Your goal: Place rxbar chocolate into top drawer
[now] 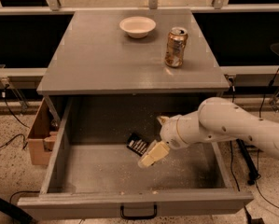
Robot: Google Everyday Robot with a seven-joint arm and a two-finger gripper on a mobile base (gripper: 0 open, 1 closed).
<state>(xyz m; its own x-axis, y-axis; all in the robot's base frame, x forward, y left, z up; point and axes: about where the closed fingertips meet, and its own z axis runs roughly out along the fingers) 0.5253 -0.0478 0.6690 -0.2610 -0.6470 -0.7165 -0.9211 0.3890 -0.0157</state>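
Firstly, far left: a cardboard box [38, 133] is seen on the floor, just beside the outer wall of the drawer.
Top drawer [55, 164]: it is pulled out wide under the table, and its grey floor is speckled with crumbs.
Handle [138, 213]: a black metal bar is fixed on the front panel.
Table [97, 59]: a flat grey top is placed above the drawer.
Bowl [137, 26]: a white bowl is set near the back of the top.
Rxbar chocolate [138, 144]: it is laid flat on the drawer floor, towards the back.
Gripper [154, 140]: it is held inside the drawer, just right of the bar; the fingers are spread apart and nothing is clamped.
Can [176, 47]: a gold-brown can is stood upright, right of the bowl.
Arm [232, 125]: it is stretched in from the right.
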